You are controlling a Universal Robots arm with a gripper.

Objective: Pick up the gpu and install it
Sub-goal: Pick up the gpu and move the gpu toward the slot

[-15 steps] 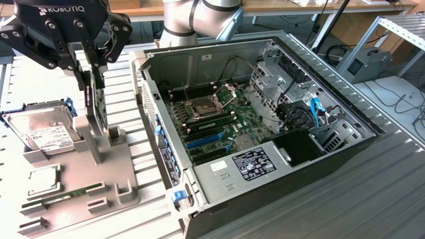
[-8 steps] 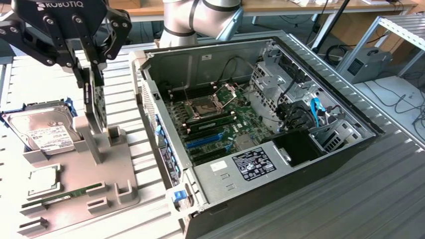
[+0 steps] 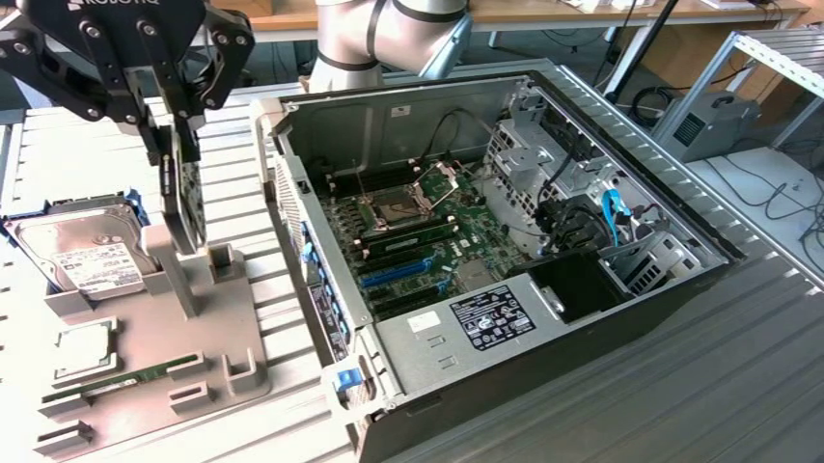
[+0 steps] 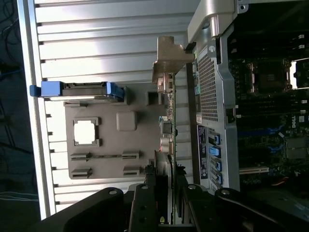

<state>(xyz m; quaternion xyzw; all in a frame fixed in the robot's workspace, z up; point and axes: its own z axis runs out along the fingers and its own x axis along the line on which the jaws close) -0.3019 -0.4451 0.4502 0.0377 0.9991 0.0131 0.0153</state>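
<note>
The gpu is held on edge in the air above the grey holder, at 9 o'clock from the open case in the exterior view. Its top edge is taken between the jaws, which are pointed vertically down over it and pressed against the card's two faces, pinching it. The lower edge has left its slot.

In the wrist view the card is seen edge-on, reaching away from the jaws to its silver bracket. A grip across the thin dimension is judged to keep the connector edge pointing down. That suits the blue slots on the motherboard, which is laid flat in the case and faces up.

The other parts are kept in their own recesses of the holder, apart from the card, so the grasp is not crowded. The hard drive is at 8 o'clock from the gpu, and the square chip and RAM stick are toward 7 o'clock. Holder and case are both set on the ribbed worktop, near each other.
</note>
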